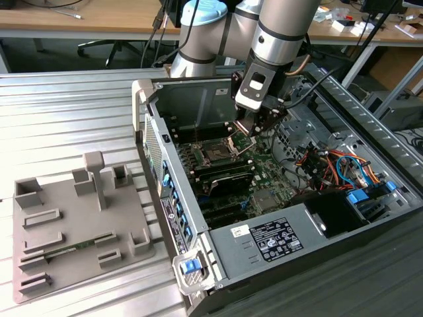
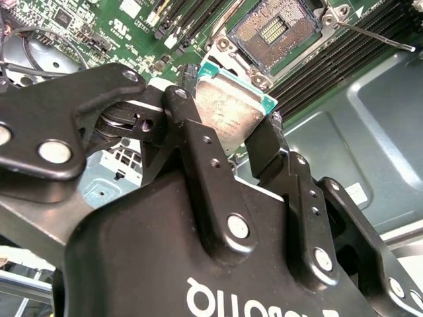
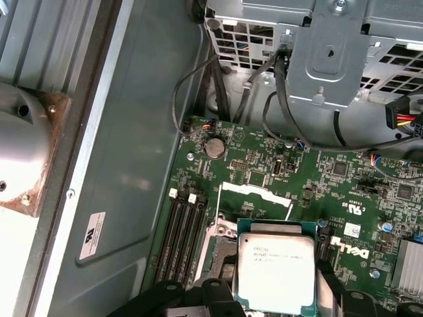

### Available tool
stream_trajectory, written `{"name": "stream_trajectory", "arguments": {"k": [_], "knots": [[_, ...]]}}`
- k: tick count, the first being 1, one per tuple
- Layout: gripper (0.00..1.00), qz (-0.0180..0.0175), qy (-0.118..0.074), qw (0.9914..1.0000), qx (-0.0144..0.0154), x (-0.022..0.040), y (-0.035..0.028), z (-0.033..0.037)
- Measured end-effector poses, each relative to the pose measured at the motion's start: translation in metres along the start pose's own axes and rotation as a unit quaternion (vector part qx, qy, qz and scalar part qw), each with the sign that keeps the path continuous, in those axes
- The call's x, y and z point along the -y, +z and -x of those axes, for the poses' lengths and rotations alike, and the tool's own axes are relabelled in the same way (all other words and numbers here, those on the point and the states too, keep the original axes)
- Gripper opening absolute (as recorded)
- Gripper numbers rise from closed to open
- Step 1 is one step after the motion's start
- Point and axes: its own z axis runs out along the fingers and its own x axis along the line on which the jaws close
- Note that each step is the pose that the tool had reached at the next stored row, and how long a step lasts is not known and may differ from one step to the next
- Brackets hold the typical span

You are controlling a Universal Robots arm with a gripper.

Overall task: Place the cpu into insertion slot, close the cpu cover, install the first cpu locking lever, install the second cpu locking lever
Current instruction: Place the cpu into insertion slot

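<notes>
I have the gripper (image 2: 231, 109) clenched on the cpu (image 2: 228, 113), one black finger on each of two opposite edges, with the dull silver top facing the camera in the second wrist view. In the first wrist view the same grasp shows: the cpu (image 3: 275, 271) sits between the fingers (image 3: 228, 294) above the green motherboard (image 3: 264, 158), with the black memory slots (image 3: 185, 224) beside it and a coin cell (image 3: 213, 146) further up the board.

The insertion slot (image 2: 274, 30) is bare, its dark centre and gold contacts exposed. The chip is held off it, not seated. A thin metal rod (image 2: 370, 33) stands out from the socket's rim.

In the exterior view the gripper (image 1: 248, 125) is down inside the open computer case (image 1: 192, 99), and the insertion slot (image 1: 217, 153) lies between 7 and 8 o'clock from it, near but apart. A grey fixture tray (image 1: 79, 224) rests on the ribbed metal table (image 1: 66, 112), at about 8 o'clock from the case
</notes>
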Motion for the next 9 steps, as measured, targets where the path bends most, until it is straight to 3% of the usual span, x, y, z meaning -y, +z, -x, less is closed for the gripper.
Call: {"name": "stream_trajectory", "arguments": {"k": [7, 9], "knots": [[0.55, 0.0002, 0.008, 0.99997, 0.0007, 0.0000, 0.0000, 0.0000], [0.55, 0.0006, 0.032, 0.99949, 0.0028, 0.0000, 0.0002, 0.0000]]}}
